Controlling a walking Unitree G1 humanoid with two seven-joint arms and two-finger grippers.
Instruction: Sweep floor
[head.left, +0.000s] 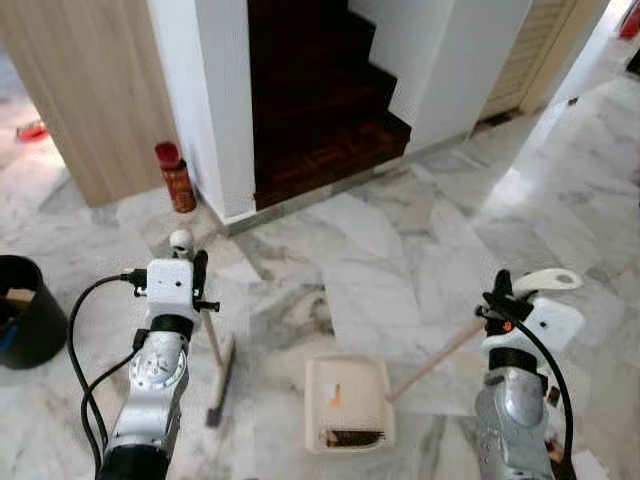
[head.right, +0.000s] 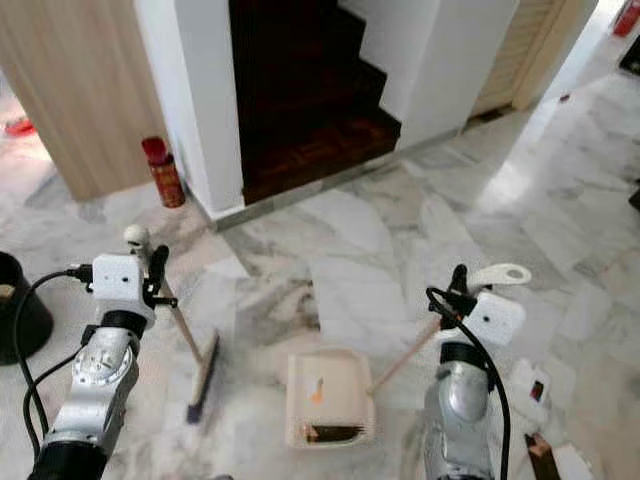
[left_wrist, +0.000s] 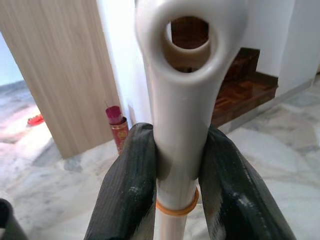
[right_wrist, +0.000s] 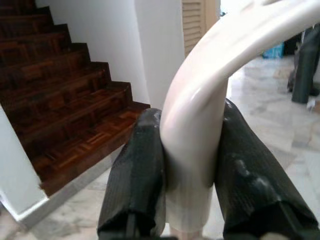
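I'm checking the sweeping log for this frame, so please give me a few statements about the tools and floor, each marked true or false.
1. The left claw grips the cream plastic broom handle. True.
2. The cream plastic dustpan lies on the dark wooden stairs. False: it lies on the grey marble floor.
3. The right claw is open. False: it is shut on the cream dustpan handle.
4. A red cylindrical can stands beside the white wall corner. True.

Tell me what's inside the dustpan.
Inside the dustpan: a small orange scrap mid-tray and dark debris piled along its near edge. What lies beneath that pile is covered.
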